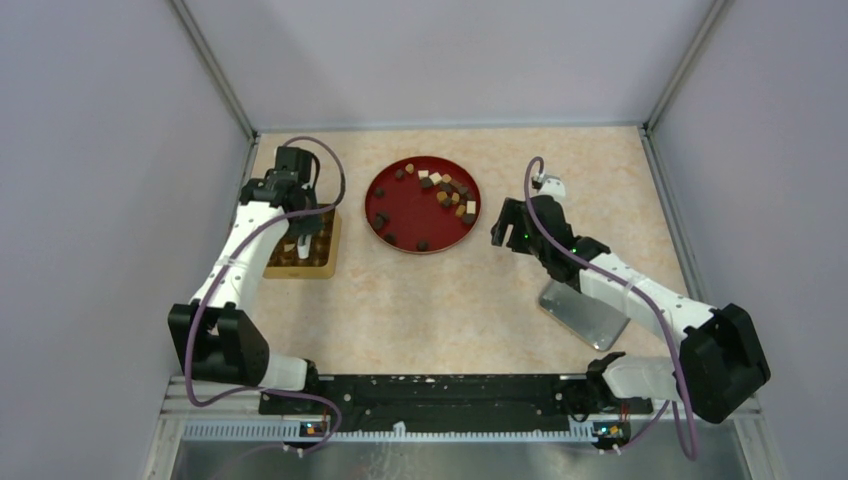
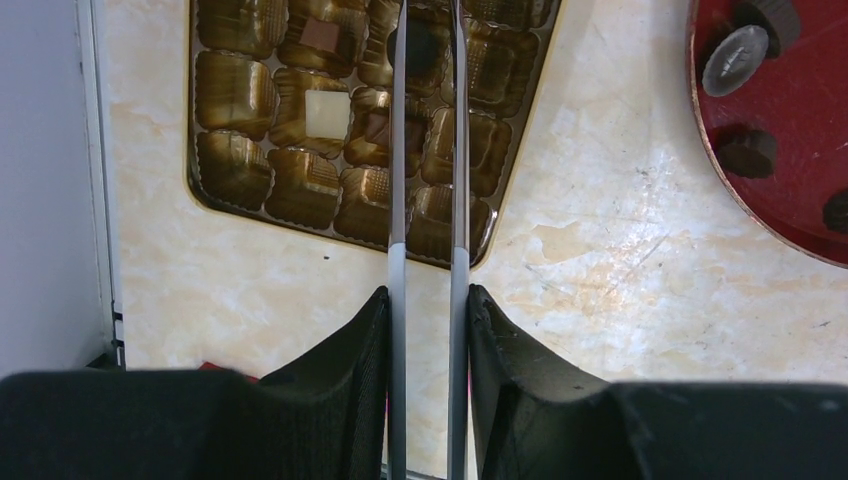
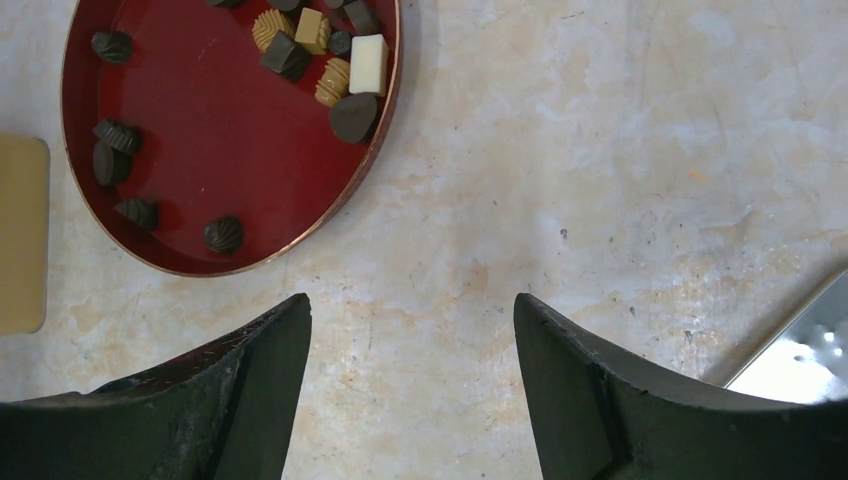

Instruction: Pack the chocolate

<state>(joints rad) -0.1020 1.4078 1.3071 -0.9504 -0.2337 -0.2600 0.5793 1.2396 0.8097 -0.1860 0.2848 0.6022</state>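
While your left gripper point(image 2: 430, 295) clamps tweezers point(image 2: 398, 150) over the gold tray point(image 2: 235, 165), your right gripper point(image 3: 410, 300) gapes empty. Chocolate point(image 3: 368, 62) dots the red plate point(image 3: 220, 130) between.

No legible text in any view, no labels, no brand marks, no numbers, no signs
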